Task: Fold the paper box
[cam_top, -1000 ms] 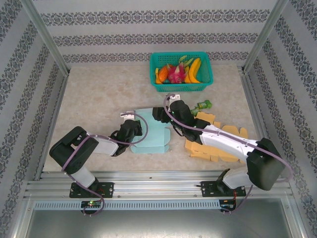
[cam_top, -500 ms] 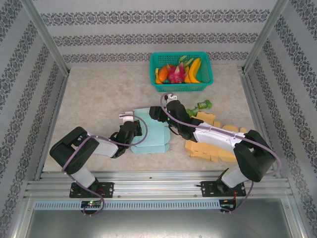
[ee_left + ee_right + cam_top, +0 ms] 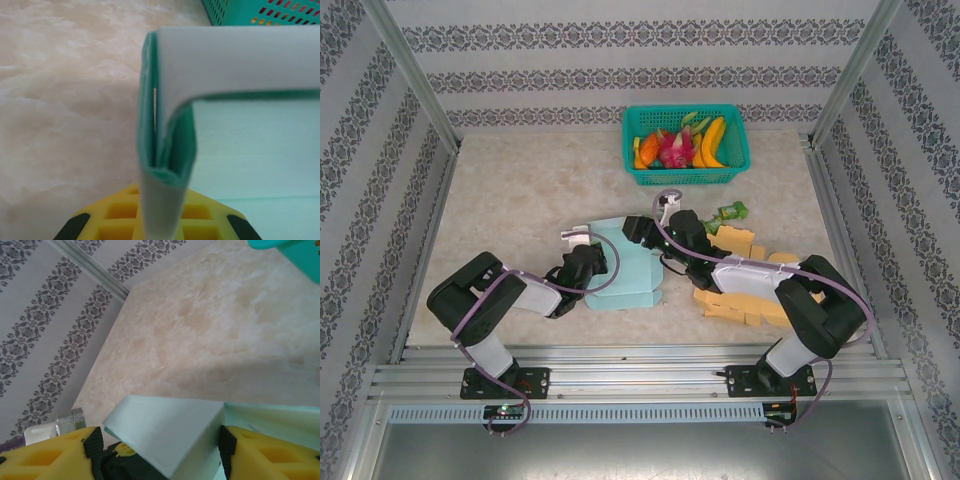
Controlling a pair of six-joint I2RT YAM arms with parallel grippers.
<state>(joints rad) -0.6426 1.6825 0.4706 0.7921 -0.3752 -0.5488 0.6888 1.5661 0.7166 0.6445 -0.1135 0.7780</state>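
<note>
The paper box is pale mint card, lying partly folded in the middle of the table. My left gripper is at its left side, shut on a doubled-over wall of the box. That pinched fold runs straight down into the left gripper. My right gripper is at the box's far edge. Its jaws stand wide, and a raised flap spans the gap between the fingers of the right gripper. I cannot tell whether the pads press on the flap.
A green basket of toy fruit stands at the back, its corner also in the wrist views. Tan cardboard pieces lie under the right arm. A small green item lies behind them. Patterned walls enclose the table.
The right arm's elbow has swung in toward the left while its gripper stayed at the box's far edge, dropping slightly nearer. The left arm and the box have barely moved.
</note>
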